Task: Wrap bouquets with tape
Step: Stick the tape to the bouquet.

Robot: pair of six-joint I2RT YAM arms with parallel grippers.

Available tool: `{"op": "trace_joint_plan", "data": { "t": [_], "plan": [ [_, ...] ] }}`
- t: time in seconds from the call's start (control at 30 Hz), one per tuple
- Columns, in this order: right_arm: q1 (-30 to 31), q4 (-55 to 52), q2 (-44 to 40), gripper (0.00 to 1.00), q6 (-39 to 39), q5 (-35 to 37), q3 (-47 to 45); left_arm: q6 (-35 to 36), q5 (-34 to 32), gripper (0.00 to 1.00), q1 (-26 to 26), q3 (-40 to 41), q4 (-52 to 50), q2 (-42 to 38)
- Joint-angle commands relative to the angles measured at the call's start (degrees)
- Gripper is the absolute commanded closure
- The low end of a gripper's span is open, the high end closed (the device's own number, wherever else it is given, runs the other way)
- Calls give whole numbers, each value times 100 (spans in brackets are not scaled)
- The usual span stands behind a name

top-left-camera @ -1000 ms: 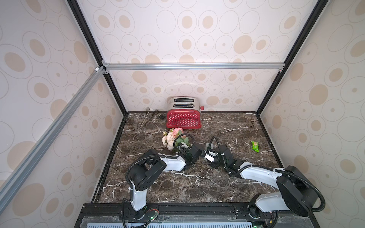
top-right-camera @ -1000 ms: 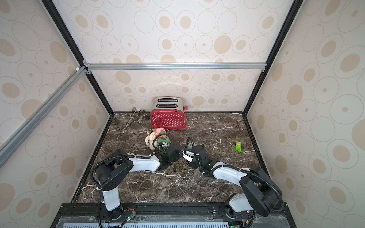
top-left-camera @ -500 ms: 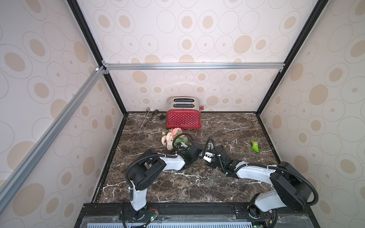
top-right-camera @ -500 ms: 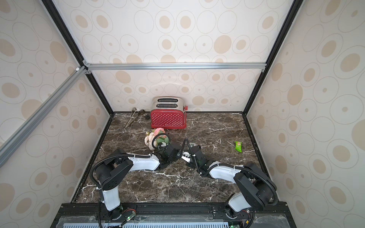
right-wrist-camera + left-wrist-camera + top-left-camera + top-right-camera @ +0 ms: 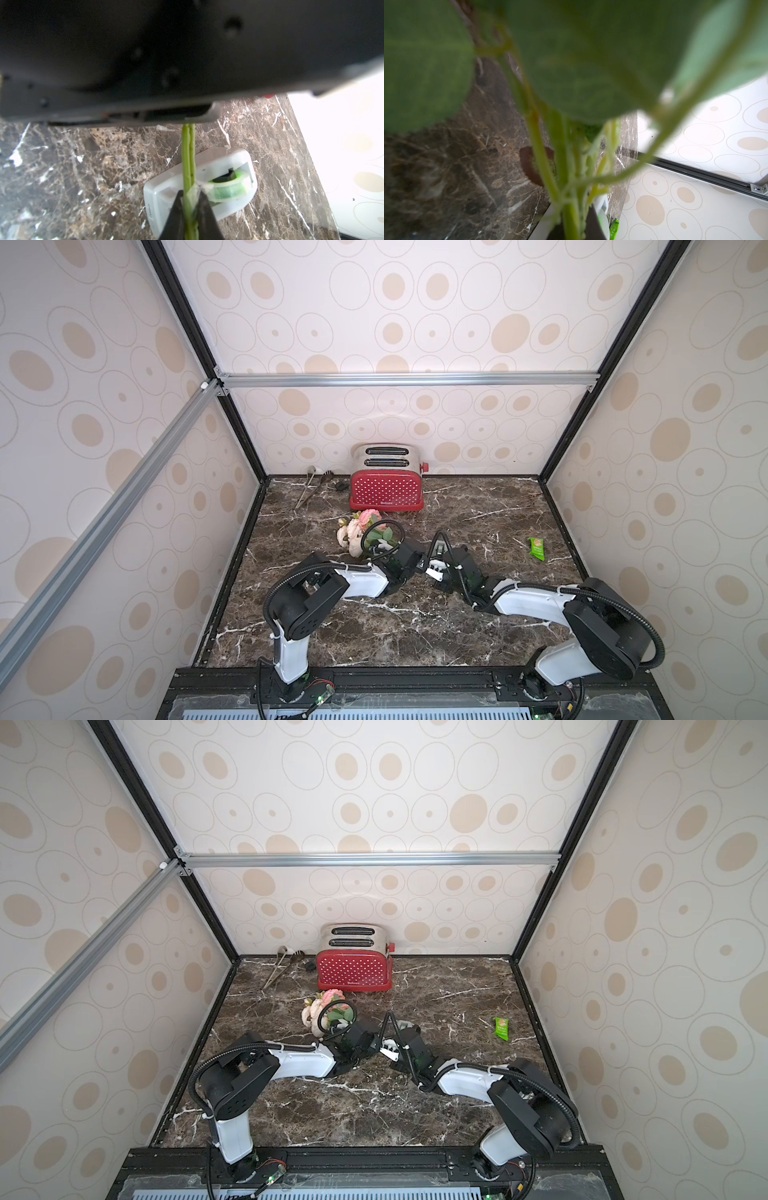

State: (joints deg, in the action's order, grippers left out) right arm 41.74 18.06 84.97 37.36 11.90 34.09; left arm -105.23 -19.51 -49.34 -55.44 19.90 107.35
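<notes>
The bouquet, pink and cream flowers with green leaves, lies mid-table with its heads toward the toaster. My left gripper is shut on its thin green stems, and blurred leaves fill most of the left wrist view. My right gripper meets it from the right and is shut on the same stems, with a clear strip of tape pinched against them. The tape dispenser, white with a green-cored roll, sits on the table just beneath the stems.
A red dotted toaster stands at the back wall with metal tongs to its left. A green snack packet lies at the right. Patterned walls close the dark marble table on three sides.
My right gripper has moved left to the left gripper and closed on the stems. The left gripper has stayed shut in place.
</notes>
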Motion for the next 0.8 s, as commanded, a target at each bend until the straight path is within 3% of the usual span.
{"op": "trace_joint_plan", "data": {
  "t": [0.0,0.13,0.3,0.5,0.77],
  "plan": [
    [228,-38,36,93,439,-56,46,126,26,100,-87,-66,-5,-162],
    [244,-14,-12,91,396,-4,19,143,26,100,-85,-69,1,-162],
    [239,-343,-330,71,-214,137,110,193,-30,100,-89,-13,71,-193],
    [244,-1684,-1287,58,-1477,-90,319,309,-106,100,-86,48,171,-232],
    [68,-3533,-2072,24,-3691,-457,793,512,-203,100,-76,43,390,-225]
  ]
}}
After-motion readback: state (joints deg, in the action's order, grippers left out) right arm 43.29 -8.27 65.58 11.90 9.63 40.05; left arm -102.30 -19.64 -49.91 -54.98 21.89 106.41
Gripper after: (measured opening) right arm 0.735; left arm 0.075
